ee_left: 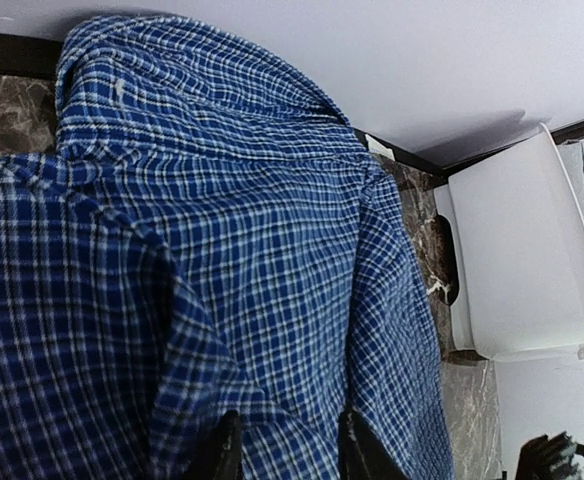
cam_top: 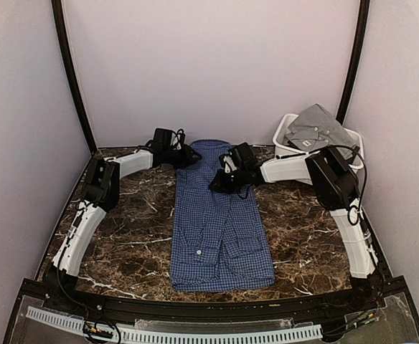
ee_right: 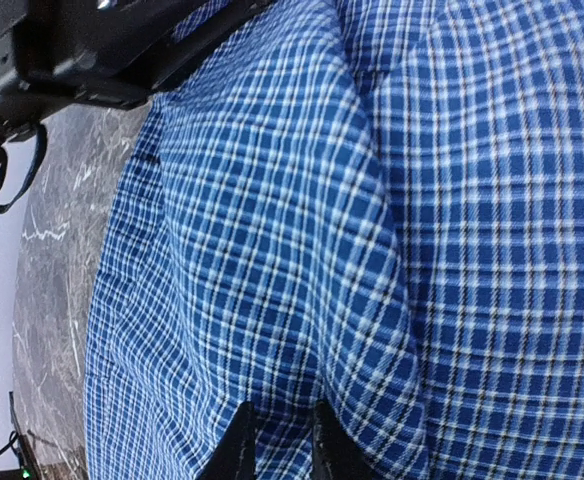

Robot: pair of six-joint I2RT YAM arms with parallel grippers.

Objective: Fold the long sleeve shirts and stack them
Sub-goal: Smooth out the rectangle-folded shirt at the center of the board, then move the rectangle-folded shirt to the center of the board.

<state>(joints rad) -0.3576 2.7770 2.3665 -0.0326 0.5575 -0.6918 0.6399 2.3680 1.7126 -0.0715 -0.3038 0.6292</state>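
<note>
The navy-blue checked shirt (cam_top: 220,229) lies lengthwise down the middle of the marble table, its sides folded in and its collar end at the back. My left gripper (cam_top: 191,154) is at the shirt's far left corner. In the left wrist view (ee_left: 287,430) its fingers stand apart, with cloth (ee_left: 252,220) lying between them. My right gripper (cam_top: 220,183) is over the shirt's upper right part. In the right wrist view (ee_right: 280,415) its fingers are nearly together and pinch a ridge of the checked cloth (ee_right: 272,220). The grey shirt (cam_top: 317,129) lies crumpled in the bin.
The white plastic bin (cam_top: 285,132) stands at the back right corner, close to the right arm, and also shows in the left wrist view (ee_left: 522,260). Bare marble table (cam_top: 130,215) lies on both sides of the shirt. Curtain walls enclose the table.
</note>
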